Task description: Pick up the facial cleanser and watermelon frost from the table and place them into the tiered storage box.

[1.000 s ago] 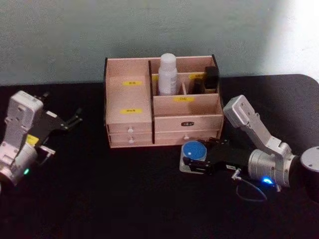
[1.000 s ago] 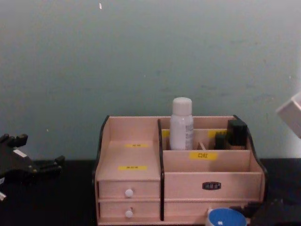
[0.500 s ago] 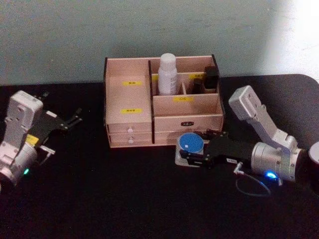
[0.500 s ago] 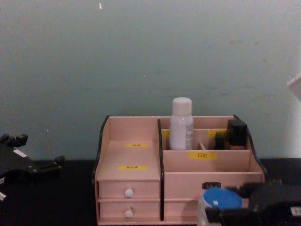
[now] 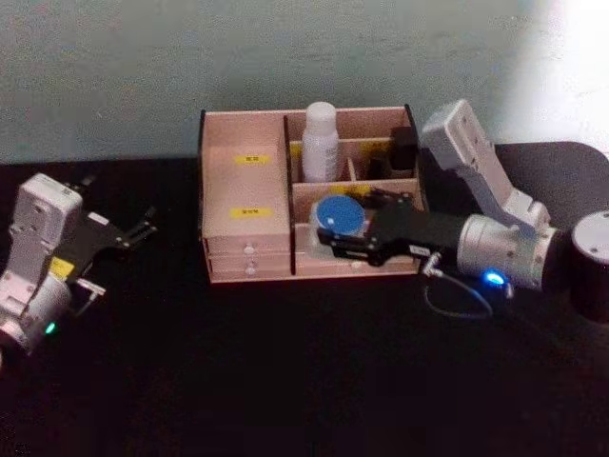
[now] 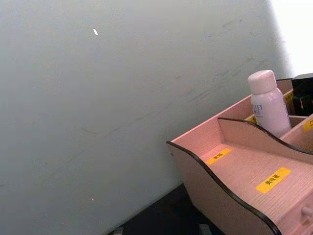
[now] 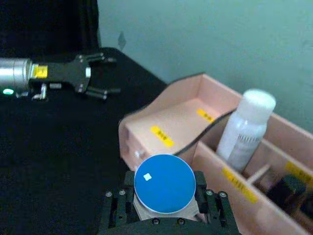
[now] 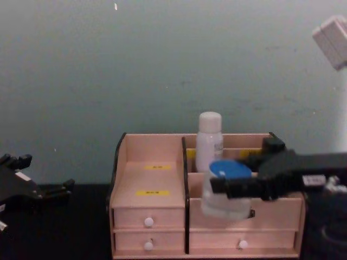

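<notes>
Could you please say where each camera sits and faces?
Head: high, looking down on the tiered storage box; both arms show, left end effector parked.
Chest: low, facing the box front; right end effector holds watermelon frost.
Left wrist: faces wall and facial cleanser.
Right wrist: looks over its end effector.
All four share the box.

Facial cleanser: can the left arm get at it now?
Probably yes, from above. The facial cleanser stands upright in the tiered storage box, cap above the walls. The left end effector is open left of the box; the right end effector holds the watermelon frost farther forward.
</notes>
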Robot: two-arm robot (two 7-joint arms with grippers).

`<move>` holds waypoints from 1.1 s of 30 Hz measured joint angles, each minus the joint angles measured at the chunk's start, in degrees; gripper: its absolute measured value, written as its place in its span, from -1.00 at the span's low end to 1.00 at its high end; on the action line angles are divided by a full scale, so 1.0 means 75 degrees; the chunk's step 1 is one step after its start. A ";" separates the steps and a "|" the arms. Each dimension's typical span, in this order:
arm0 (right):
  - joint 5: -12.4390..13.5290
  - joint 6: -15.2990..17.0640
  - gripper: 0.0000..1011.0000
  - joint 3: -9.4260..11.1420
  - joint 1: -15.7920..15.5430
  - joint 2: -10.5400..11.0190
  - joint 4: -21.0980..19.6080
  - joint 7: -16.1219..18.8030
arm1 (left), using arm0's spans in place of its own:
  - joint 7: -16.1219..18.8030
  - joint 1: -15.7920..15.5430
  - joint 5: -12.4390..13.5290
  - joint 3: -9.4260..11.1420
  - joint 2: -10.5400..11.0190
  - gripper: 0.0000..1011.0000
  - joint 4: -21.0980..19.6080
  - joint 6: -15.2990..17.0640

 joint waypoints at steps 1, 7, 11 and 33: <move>-0.0004 -0.0014 0.42 -0.0017 0.0062 -0.0030 0.0047 0.0003 | 0.0000 0.0000 0.0000 0.0000 0.0000 0.98 0.0000 0.0000; -0.0053 -0.0110 0.42 -0.0166 0.0582 -0.0305 0.0456 0.0062 | 0.0000 0.0000 0.0000 0.0000 0.0000 0.98 0.0000 0.0000; -0.0059 -0.0148 0.42 -0.0272 0.0882 -0.0484 0.0742 0.0124 | 0.0000 0.0000 0.0000 0.0000 0.0000 0.98 0.0000 0.0000; -0.0121 -0.0425 0.42 -0.0820 0.2387 -0.1728 0.2815 0.0413 | 0.0000 0.0000 0.0000 0.0000 0.0000 0.98 0.0000 0.0000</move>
